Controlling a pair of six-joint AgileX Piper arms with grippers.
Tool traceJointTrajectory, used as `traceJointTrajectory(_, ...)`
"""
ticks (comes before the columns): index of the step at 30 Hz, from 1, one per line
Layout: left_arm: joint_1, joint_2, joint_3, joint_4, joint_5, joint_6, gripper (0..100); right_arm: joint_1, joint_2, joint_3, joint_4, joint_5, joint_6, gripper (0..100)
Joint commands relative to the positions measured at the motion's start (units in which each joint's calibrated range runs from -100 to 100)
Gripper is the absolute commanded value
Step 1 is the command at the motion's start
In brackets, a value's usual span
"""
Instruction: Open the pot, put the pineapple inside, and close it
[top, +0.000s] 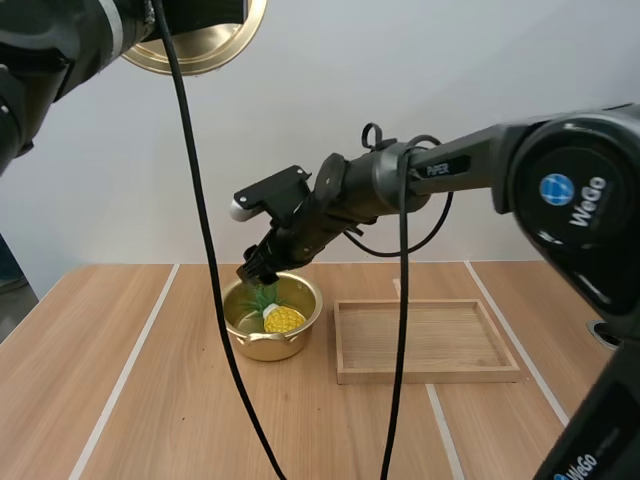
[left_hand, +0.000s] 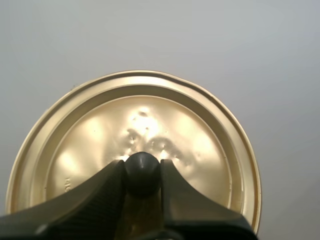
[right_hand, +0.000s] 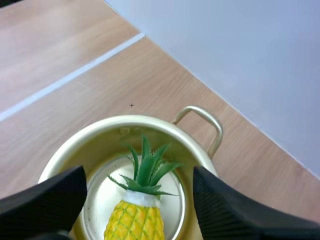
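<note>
A gold pot (top: 305, 322) stands open on the table, with a yellow pineapple (top: 282, 318) with green leaves lying inside it. My right gripper (top: 255, 272) hovers just above the pot's far rim, open, its fingers (right_hand: 45, 202) standing wide apart on either side of the pineapple (right_hand: 138, 215) without touching it; the pot (right_hand: 100, 131) and its handle sit beneath. My left gripper (left_hand: 143, 172) is shut on the black knob of the gold lid (left_hand: 200, 145), which it holds high up; the lid (top: 205, 45) hangs at the upper left, far above the table.
A shallow wooden tray (top: 428, 375) lies just right of the pot. The wooden table (top: 120, 400) has bare room to the left and in front of the pot. A white wall stands behind.
</note>
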Motion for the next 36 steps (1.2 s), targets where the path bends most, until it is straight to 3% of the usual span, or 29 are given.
traceJointTrajectory(1,-0.06,-0.40,-0.42,-0.79,-1.28,-0.30,0,-0.11,-4.60,-0.34,-0.10,0.33,0.16,100)
traceJointTrajectory(9,-0.06,-0.40,-0.42,-0.79,-1.28,-0.30,0,-1.83,-14.97,-0.34,-4.35,0.26,6.71,100)
traceJointTrajectory(20,-0.06,-0.40,-0.42,-0.79,-1.28,-0.30,0,-13.39,-28.40,-0.34,-5.02,1.04,7.74,100)
traceJointTrajectory(29,-0.06,-0.40,-0.42,-0.79,-1.28,-0.30,0,-18.71,-40.71,-0.34,-6.47,0.84,7.74,99)
traceJointTrajectory(32,-0.06,-0.40,-0.42,-0.79,-1.28,-0.30,0,-19.72,-44.26,-0.34,-8.16,2.19,7.85,88)
traceJointTrajectory(35,-0.06,-0.40,-0.42,-0.79,-1.28,-0.30,0,-20.17,-47.38,-0.34,-9.12,5.07,7.98,61)
traceJointTrajectory(36,-0.06,-0.40,-0.42,-0.79,-1.28,-0.30,0,-20.17,-48.10,-0.34,-9.12,6.28,8.07,48)
